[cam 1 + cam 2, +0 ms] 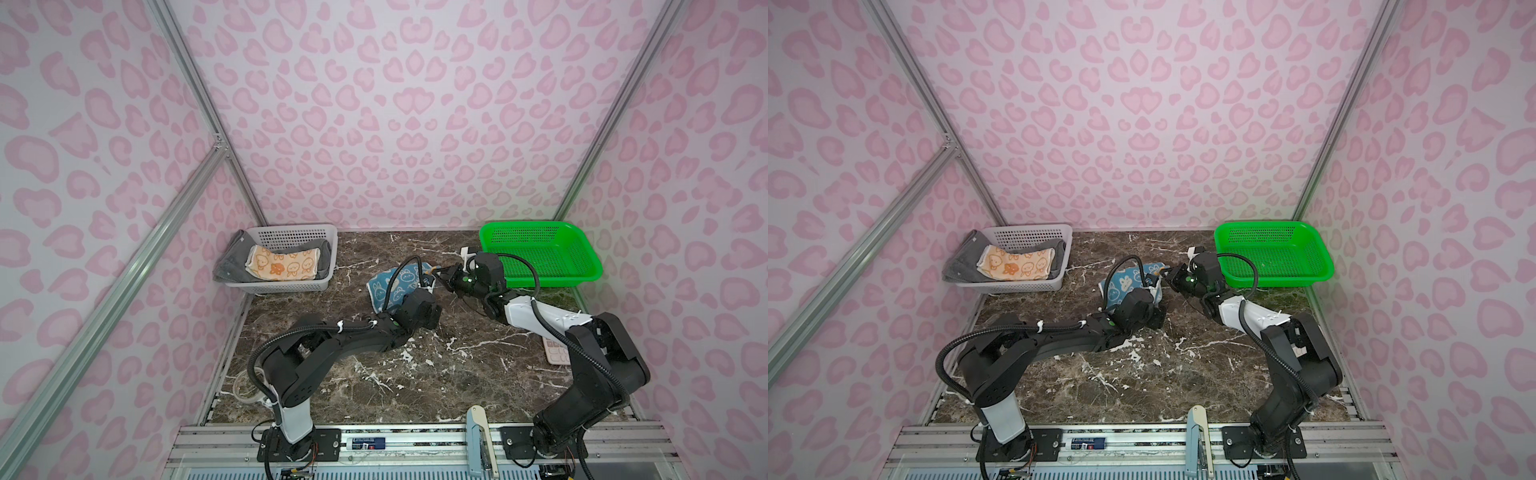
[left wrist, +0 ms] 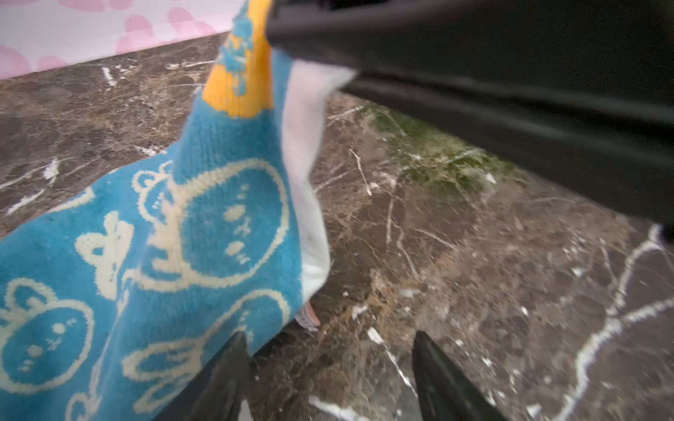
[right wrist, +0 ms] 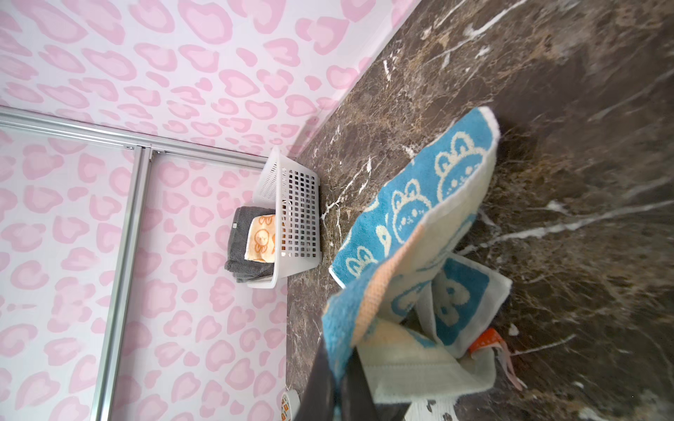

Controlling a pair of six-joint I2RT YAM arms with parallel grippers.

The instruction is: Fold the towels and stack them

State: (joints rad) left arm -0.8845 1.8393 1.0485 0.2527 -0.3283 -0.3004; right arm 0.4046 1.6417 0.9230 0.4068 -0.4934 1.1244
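Note:
The blue rabbit-print towel [image 1: 388, 286] [image 1: 1123, 286] lies mid-table, partly folded, with one corner lifted. My right gripper [image 3: 339, 361] [image 1: 436, 272] [image 1: 1168, 272] is shut on that raised corner. The cloth [image 3: 419, 197] hangs from it down to the marble. My left gripper [image 2: 330, 339] is open just beside the towel's [image 2: 219, 226] hanging edge, with only bare table between its fingers. In both top views its wrist hides its fingers. The orange towel [image 1: 282, 266] [image 1: 1015, 264] lies folded on the dark grey towel [image 1: 230, 259] [image 1: 961, 264] inside the white basket [image 1: 291, 232] [image 1: 1034, 230].
An empty green basket [image 1: 528, 226] [image 1: 1262, 226] stands at the back right, close behind my right wrist. A pink calculator-like object [image 1: 555, 351] lies under the right arm. Patterned walls with aluminium rails enclose the marble table [image 1: 374, 374].

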